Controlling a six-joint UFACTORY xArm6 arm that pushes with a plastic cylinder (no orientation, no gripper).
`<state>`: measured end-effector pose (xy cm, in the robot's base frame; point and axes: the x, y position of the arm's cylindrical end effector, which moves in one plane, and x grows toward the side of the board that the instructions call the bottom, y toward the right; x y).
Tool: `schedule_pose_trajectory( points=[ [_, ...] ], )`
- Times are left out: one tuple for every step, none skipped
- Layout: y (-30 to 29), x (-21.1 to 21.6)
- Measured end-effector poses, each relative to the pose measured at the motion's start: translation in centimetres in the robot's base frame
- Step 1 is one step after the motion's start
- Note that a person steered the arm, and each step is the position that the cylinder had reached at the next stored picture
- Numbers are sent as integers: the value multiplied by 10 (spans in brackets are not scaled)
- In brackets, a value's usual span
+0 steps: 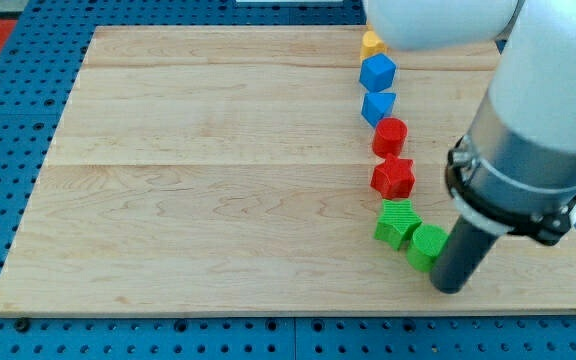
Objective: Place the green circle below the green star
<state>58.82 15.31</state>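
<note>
The green star (397,222) lies on the wooden board (218,170) at the lower right. The green circle (427,246) sits touching it, just below and to the right of the star. My tip (450,287) is at the end of the dark rod, right beside the green circle on its lower right side, seemingly in contact with it.
A column of blocks runs up from the green star: a red star (393,177), a red circle (389,135), a blue triangle-like block (377,106), a blue hexagon-like block (377,72) and an orange block (372,43) partly hidden by the arm. The board's bottom edge is near my tip.
</note>
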Motion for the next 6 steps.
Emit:
schedule_pose_trajectory(
  points=[
    [18,0],
    [26,-38],
    [14,-48],
    [13,-24],
    [13,-8],
    [13,-11]
  ],
)
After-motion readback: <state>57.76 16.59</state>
